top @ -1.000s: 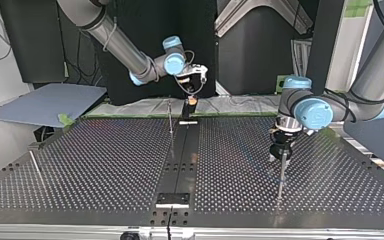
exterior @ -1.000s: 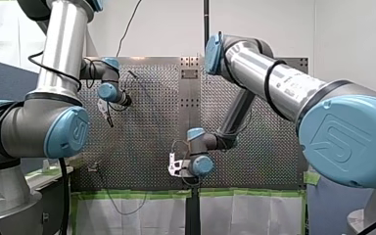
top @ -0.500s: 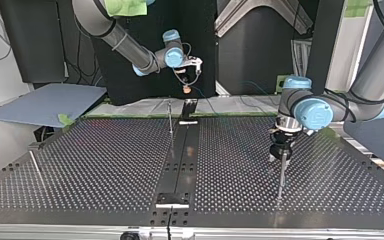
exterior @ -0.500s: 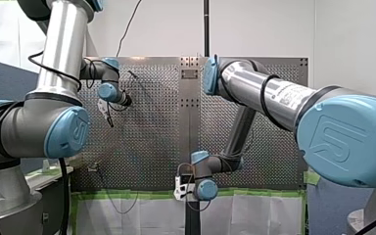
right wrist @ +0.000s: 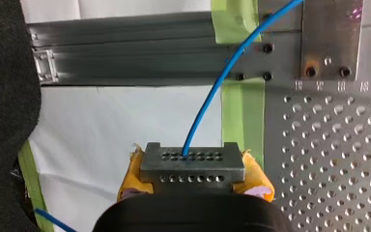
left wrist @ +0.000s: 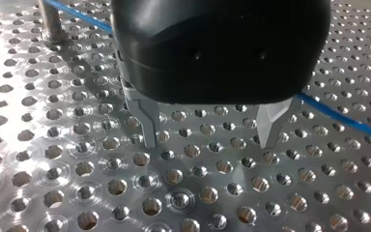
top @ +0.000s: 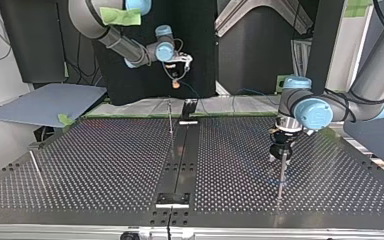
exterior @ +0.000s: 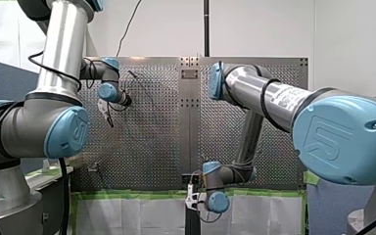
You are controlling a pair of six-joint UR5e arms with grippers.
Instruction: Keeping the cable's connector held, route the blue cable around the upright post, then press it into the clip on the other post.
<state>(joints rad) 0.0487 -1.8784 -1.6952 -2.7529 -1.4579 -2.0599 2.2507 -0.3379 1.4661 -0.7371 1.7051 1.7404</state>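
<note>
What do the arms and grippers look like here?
Both my left arm and my right arm have silver tubes, light-blue caps with embossed logos, black cables wrapped around; my left gripper is black with metal fingers; my right gripper has yellow pads.

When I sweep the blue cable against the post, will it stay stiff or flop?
Likely springy, not limp: the blue cable rises from the connector in my right pincer as a smooth, self-supporting arc. It looks thin, so it is probably light and easy to bend around the post. Its smooth jacket may slide on the metal rather than catch.
</note>
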